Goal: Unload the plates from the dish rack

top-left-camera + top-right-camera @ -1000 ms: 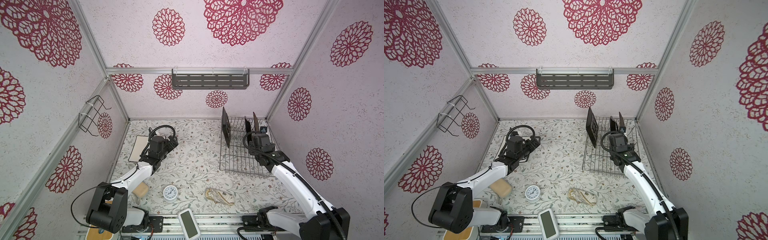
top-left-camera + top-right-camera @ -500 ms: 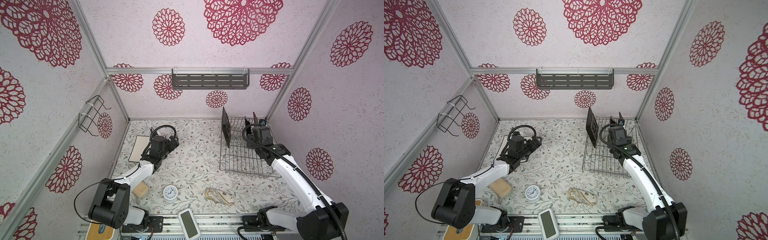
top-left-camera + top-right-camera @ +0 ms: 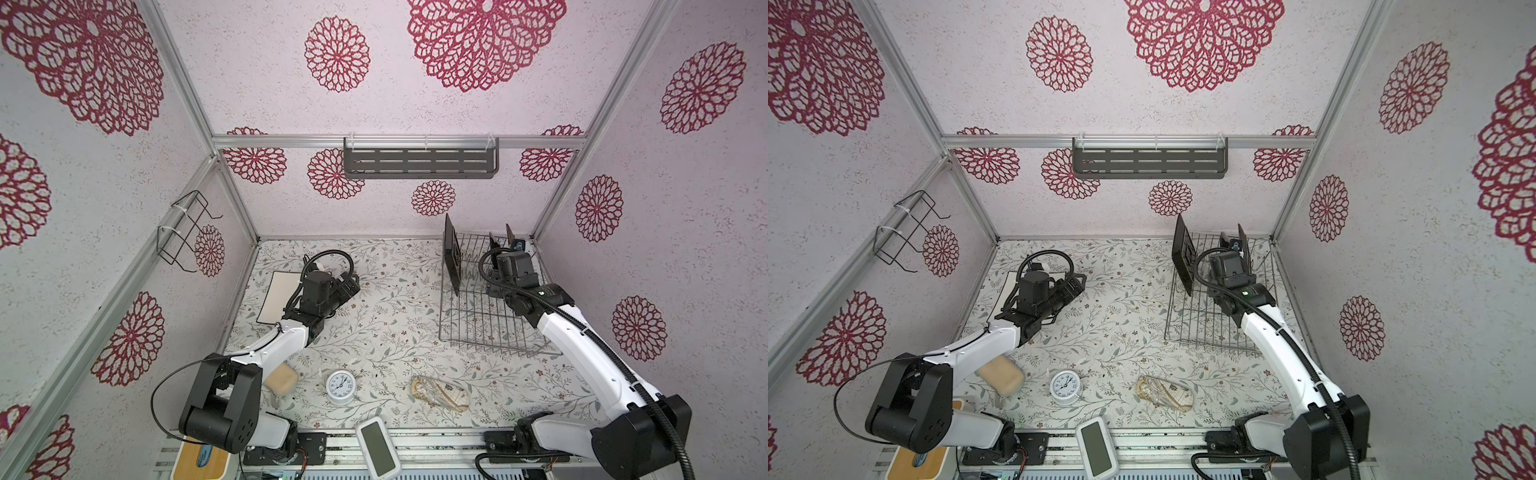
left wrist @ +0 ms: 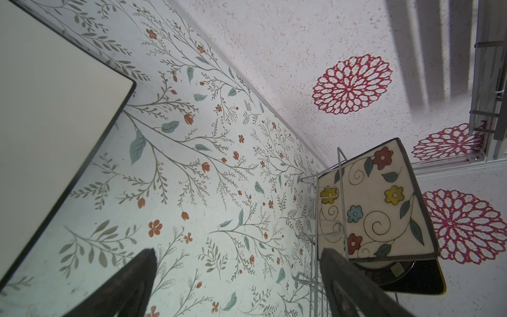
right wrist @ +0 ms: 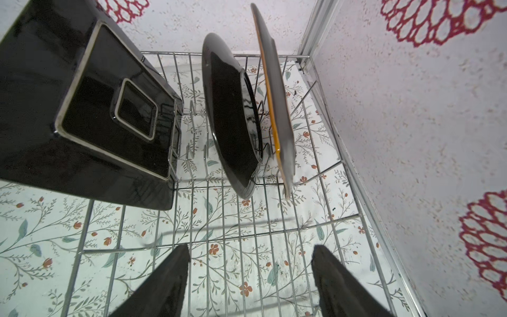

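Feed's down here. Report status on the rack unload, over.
Left gripper open over table, right gripper open over dish rack. Three plates standing in it; white plate flat on table. Nothing between right gripper and plates.

On my floral tabletop (image 3: pixel 382 316): white clock (image 3: pixel 340 385), beige sponge (image 3: pixel 282 379), crumpled bag (image 3: pixel 439 392); on my walls (image 3: pixel 374 208): wire holder (image 3: pixel 183 232), slotted shelf (image 3: pixel 419 162).

Both top views are bright, evenly lit and sharp, with faint soft shadows under the arms; wall patterns stretch toward the corners. In the wrist views the left gripper (image 4: pixel 238 251) and right gripper (image 5: pixel 251 248) are dark. The dark plate (image 5: pixel 90 123) shows glossy reflections, and grey shadow bands cross the wall (image 4: pixel 411 41).
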{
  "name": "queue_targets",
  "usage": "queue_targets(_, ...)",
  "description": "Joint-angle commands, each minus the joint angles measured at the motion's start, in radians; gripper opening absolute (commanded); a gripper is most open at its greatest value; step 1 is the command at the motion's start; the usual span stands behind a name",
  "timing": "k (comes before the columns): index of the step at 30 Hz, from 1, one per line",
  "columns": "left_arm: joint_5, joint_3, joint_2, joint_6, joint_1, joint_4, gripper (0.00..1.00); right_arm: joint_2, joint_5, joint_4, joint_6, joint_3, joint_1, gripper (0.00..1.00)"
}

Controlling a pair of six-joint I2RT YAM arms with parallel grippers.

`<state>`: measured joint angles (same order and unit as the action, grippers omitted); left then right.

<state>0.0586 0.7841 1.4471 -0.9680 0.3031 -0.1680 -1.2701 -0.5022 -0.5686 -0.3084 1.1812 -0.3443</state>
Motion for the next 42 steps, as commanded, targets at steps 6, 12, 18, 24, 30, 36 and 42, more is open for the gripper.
queue_targets(6,0.036,-0.011,0.014,0.011,0.005,-0.075,0.97,-0.056,-0.017,-0.001,-0.066,0.072,-0.069,0.73)
queue_targets(12,0.043,-0.051,-0.009,0.008,0.005,-0.095,0.97,-0.136,-0.053,-0.031,-0.086,0.154,-0.118,0.73)
queue_targets(18,0.064,-0.042,-0.001,0.016,0.004,-0.095,0.97,-0.195,-0.045,-0.037,-0.093,0.215,-0.16,0.73)
queue_targets(24,0.092,-0.04,0.021,0.016,-0.01,-0.104,0.97,-0.257,-0.052,-0.041,-0.097,0.263,-0.193,0.74)
queue_targets(30,0.116,-0.04,0.026,0.014,-0.028,-0.112,0.97,-0.334,-0.069,-0.058,-0.094,0.332,-0.211,0.74)
queue_targets(36,0.127,-0.051,0.03,0.011,-0.041,-0.125,0.97,-0.379,-0.064,-0.067,-0.091,0.378,-0.237,0.74)
queue_targets(42,0.144,-0.053,0.037,0.007,-0.052,-0.132,0.97,-0.448,-0.108,-0.049,-0.089,0.422,-0.24,0.77)
